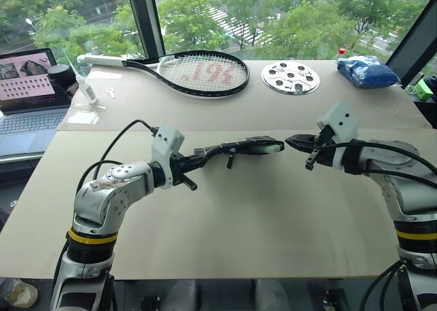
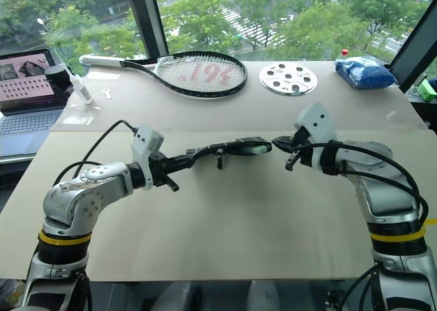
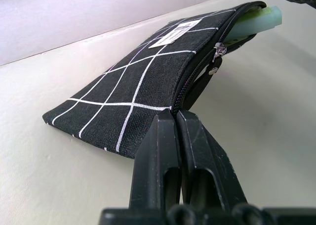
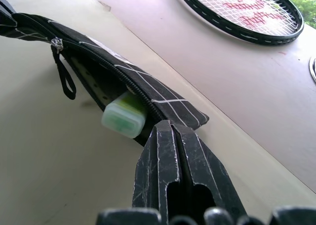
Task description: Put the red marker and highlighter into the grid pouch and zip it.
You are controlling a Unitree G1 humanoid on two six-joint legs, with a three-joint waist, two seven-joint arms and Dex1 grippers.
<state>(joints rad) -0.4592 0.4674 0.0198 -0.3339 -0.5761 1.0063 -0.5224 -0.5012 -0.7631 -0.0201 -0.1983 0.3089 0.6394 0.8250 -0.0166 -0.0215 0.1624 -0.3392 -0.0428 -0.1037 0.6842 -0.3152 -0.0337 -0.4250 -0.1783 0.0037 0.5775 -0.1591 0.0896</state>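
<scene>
The grid pouch (image 1: 242, 147) hangs in the air above the pale table (image 1: 225, 222), stretched out nearly level between the robot's two arms. The left gripper (image 1: 199, 158) has its two black fingers pressed together on the pouch's near end, right at the zipper seam, and carries it clear of the tabletop. The right gripper (image 1: 295, 143) sits just off the pouch's far corner, its fingers pinched fully together; from the wrist view the tips (image 4: 170, 136) look to be at the fabric's edge, though I cannot tell whether they actually grip it. The zipper is open along most of its length, with the pull (image 4: 57, 44) and its black strap (image 4: 65, 81) dangling near the left gripper's end. The highlighter (image 4: 124, 115) pokes out of the open mouth at the end nearest the right gripper, its pale green end showing while the rest lies inside the pouch. A small white label (image 3: 175, 33) sits on the pouch's flat side. The red marker I cannot make out; it may be hidden inside. Further back on the table lie a tennis racket (image 1: 201, 72), a round metal disc with holes (image 1: 290, 76) and a blue bag (image 1: 367, 70), with a laptop (image 1: 31, 99) off to the left.
</scene>
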